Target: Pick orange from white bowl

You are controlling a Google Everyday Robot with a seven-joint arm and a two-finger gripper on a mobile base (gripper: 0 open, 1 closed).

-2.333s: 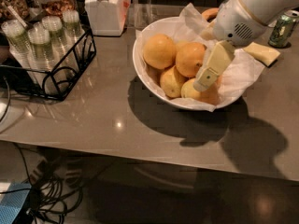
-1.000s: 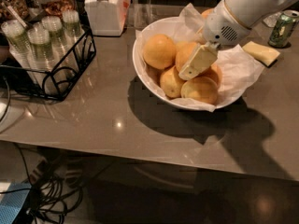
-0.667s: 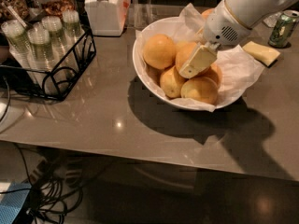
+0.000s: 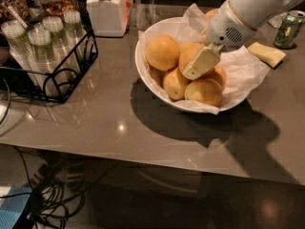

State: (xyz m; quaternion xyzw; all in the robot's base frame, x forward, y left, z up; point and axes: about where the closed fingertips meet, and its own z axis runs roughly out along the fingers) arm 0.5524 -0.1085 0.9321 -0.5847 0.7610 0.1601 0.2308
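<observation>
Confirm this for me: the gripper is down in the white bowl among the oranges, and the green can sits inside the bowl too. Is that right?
Not quite. The gripper is down in the white bowl among the oranges, but the green can is not in the bowl. It stands on the table outside it, near the picture's right edge. The camera view shows this.

The pincer, sitting low over the middle of the white bowl, is showing pale cream against the deep yellow-orange skin of the orange beneath it. The bowl is gleaming glossy white, and its crumpled paper is white too (slightly greyer in the folds). The table is looking plain grey-brown under a dark shadow. At far right a can is glinting green; at far left a wire rack is standing black.
</observation>
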